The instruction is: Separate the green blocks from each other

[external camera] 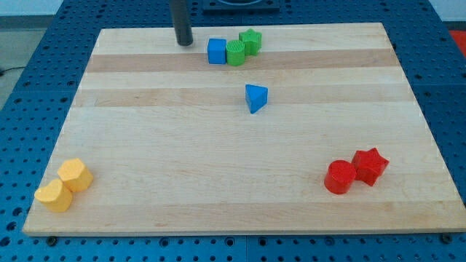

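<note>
Looking down at the camera view, and my tip [183, 41] is planted near the upper edge of the wooden table [240, 204], left of centre in the frame. No pincer on this arm at all, just the straight dark rod, so there is no open or closed state to tell. The tip stands apart from every block, with bare wood between it and the nearest one.

That nearest one is the blue cube [216, 51], just to the right of the tip along the top of the frame. Pressed right against the cube's right side is the green cylinder [236, 52], and touching that, a little higher and further right, sits the second green block [250, 41], its shape lobed but hard to make out. So both greens are up there at top centre, in contact with each other, forming a tight row of three with the blue cube.

Below that cluster, well apart from it, a blue triangular block [255, 98] lies alone in the upper middle.

Lower right of the frame: a red cylinder [340, 177] touching a red star-shaped block [369, 166].

Lower left corner: two yellow blocks, one [76, 175] just above and right of the other [54, 195], touching, close to the table's edge
</note>
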`<act>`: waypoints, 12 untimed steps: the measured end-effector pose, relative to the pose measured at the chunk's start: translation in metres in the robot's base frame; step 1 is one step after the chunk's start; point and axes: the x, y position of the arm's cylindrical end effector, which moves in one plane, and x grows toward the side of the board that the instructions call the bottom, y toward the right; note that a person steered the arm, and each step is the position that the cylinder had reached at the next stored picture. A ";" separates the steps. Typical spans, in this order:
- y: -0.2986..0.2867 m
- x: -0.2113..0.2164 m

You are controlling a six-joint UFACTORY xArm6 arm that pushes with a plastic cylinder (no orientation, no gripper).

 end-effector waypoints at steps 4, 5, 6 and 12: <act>0.156 0.031; 0.154 0.034; 0.151 0.026; 0.118 0.043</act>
